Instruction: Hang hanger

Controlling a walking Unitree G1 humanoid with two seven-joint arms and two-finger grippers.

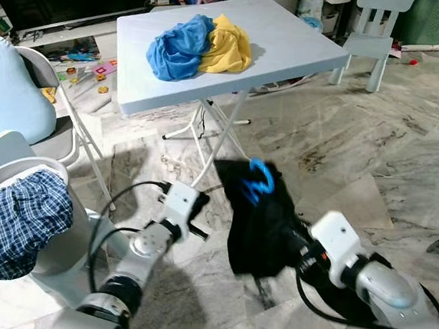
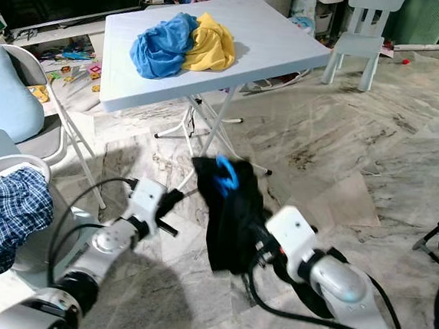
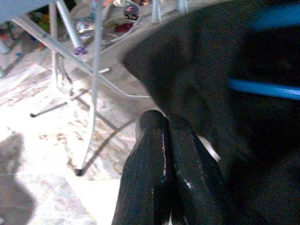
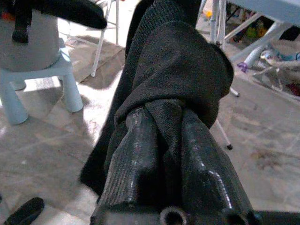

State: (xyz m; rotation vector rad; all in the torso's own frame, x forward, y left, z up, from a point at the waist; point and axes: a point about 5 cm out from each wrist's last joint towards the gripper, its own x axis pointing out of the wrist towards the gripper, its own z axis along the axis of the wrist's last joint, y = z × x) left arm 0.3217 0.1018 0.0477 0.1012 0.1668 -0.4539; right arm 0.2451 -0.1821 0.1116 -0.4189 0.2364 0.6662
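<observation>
- Right now the hanger [image 1: 259, 180], a blue one, is up off the floor in front of the white folding table [image 1: 307, 45], just below and forward of its near edge, with only its hook and a bit of shoulder poking out of a black garment [image 1: 256, 225] draped over it.
- That garment hangs in a loose bunch, so its weight pulls straight down. I judge it is carried this way to keep the cloth from slipping off before it reaches a rail.
- On the side away from the table, the right gripper [image 4: 164, 136] is pinching a thick fold of the black cloth between its two fingers; whether it also has the hanger's frame inside that fold I cannot tell.
- Nearer the table's legs [image 3: 96, 70], the left gripper [image 3: 166, 140] has its fingers pressed together with nothing between them, its tip just beside the garment's edge, seemingly ready to steady the cloth or take the hook.
- On the tabletop lie a blue cloth [image 1: 180, 47] and a yellow cloth [image 1: 228, 46], touching each other and well apart from the hanger.
- Left of the table sits a grey bin with a checked shirt [image 1: 10, 223] hanging out of it.
- No rail is in sight, so I judge the hanging itself not yet begun.
</observation>
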